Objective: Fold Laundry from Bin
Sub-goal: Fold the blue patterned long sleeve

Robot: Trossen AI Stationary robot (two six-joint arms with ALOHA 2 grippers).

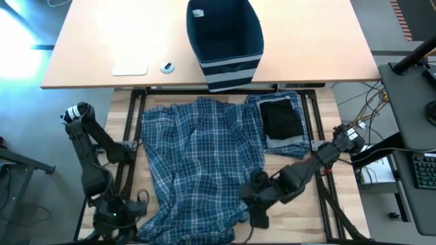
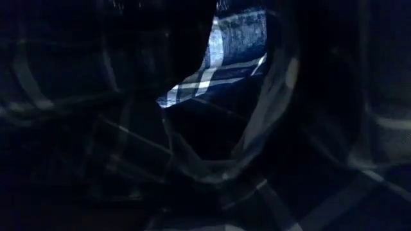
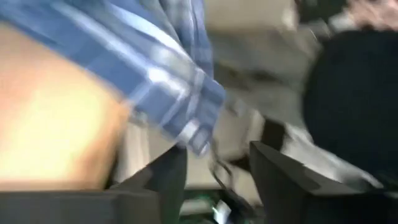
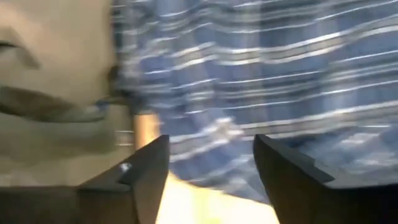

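Left arm: folded at lower left of the high view, elbow raised, left gripper (image 1: 139,199) low beside the near-left edge of the plaid garment (image 1: 197,163); in its wrist view the two fingers (image 3: 283,180) stand apart with a corner of plaid cloth hanging just beyond them, nothing clamped between. Right arm: reaching in from the right edge across the lower middle, right gripper (image 1: 255,216) at the garment's near-right edge; fingers (image 4: 149,171) parted in its wrist view, plaid cloth spread ahead of them, nothing pinched. Laundry counted in the high view: one large blue-and-white plaid garment spread rumpled over the centre of the table (image 1: 327,109); one smaller folded plaid piece (image 1: 300,144) to its upper right; one pale grey folded piece lying on top of that folded piece, with one small black piece on top of it. Bin (image 1: 225,37): one, navy with pale stripes, at top centre, standing beyond the spread garment, a small pale tag inside. Low view: filled by dark plaid folds pressed close to the lens
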